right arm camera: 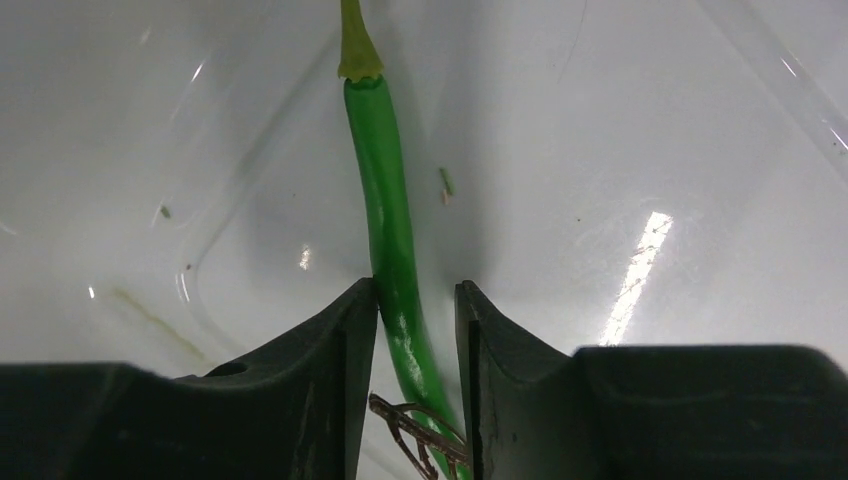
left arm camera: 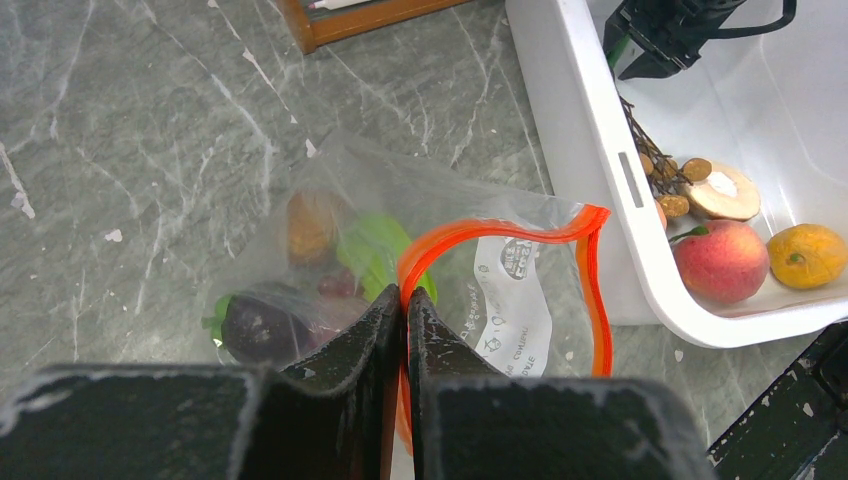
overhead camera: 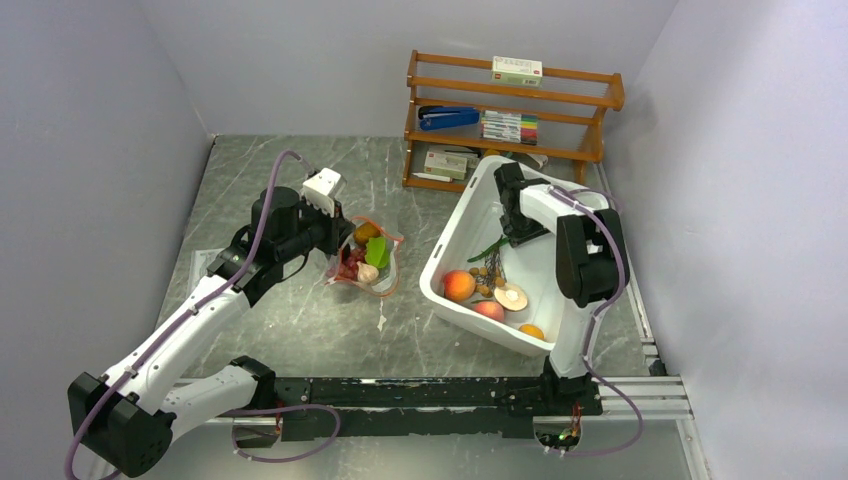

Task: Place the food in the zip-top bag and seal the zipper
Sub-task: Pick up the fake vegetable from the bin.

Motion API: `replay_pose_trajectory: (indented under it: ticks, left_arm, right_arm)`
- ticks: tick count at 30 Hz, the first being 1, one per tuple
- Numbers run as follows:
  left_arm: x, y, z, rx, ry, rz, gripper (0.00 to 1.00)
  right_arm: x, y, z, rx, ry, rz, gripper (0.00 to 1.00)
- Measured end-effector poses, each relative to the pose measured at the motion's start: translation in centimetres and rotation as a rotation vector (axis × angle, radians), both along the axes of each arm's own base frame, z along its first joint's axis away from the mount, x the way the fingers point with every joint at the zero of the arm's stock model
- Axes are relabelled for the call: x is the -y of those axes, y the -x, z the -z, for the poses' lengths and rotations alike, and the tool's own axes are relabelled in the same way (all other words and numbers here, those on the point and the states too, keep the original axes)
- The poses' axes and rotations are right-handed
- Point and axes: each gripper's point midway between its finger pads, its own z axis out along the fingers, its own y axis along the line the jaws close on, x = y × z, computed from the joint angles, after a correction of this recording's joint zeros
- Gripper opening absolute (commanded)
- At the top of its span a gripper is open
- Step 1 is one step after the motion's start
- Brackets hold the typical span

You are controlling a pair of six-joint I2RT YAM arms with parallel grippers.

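The zip-top bag (overhead camera: 372, 262) lies on the tabletop (overhead camera: 300, 325) just left of the white bin (overhead camera: 452, 222), and my left fingers (left arm camera: 404, 302) are pressed fully together on its zipper (left arm camera: 500, 229), pinching the red-orange strip where it bends, so the mouth beyond my tips gapes in a loop. My left wrist view shows through the clear plastic a dark purple piece (left arm camera: 255, 328), a green leafy piece (left arm camera: 372, 250) and an orange one (left arm camera: 310, 225). The overhead view shows instead a red grape bunch (overhead camera: 349, 266) and a pale bulb (overhead camera: 368, 272) low in the bag. My right fingers (right arm camera: 416, 300) are down inside the bin, standing at a narrow gap astride the green pod (right arm camera: 390, 210). The pod runs lengthwise between them, lying against one finger with a sliver of bin floor showing before the other, so I am around it rather than clamped on it. A brown twig (right arm camera: 410, 425) crosses under my tips, seen close by the right wrist camera. From above, the brown berry cluster (overhead camera: 487, 276), a peach (overhead camera: 459, 285) and an orange round fruit (overhead camera: 531, 331) sit nearer in the bin. A wooden rack (overhead camera: 600, 100) stands behind.
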Motion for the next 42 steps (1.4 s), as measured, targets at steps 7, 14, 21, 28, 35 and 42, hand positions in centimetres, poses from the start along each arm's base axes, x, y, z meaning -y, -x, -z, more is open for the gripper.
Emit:
replay_pose_trajectory:
  ticks: [7,14,21,28,35,42]
  left_arm:
    - [0.0,0.1,0.0,0.002,0.001,0.000,0.07]
    - [-0.1,0.1,-0.1,0.003,0.002,0.000,0.07]
    - [-0.1,0.2,-0.3,0.009,0.005,0.000,0.07]
    - [-0.1,0.2,-0.3,0.009,0.005,0.001,0.07]
    - [-0.1,0.2,-0.3,0.010,0.003,0.005,0.07]
    - [0.0,0.2,-0.1,0.006,0.000,0.013,0.07]
  right_arm:
    - [0.4,0.4,0.3,-0.025,0.021,0.019,0.07]
    - [0.8,0.3,0.1,-0.017,0.044,0.016,0.05]
    - [1.5,0.5,-1.3,0.002,0.081,0.017,0.04]
    - [2.5,0.3,-4.1,0.055,0.137,0.001,0.03]
    - [3.1,0.1,-6.2,0.097,0.205,-0.027,0.03]
    - [2.0,-0.1,-10.1,0.258,0.244,-0.097,0.02]
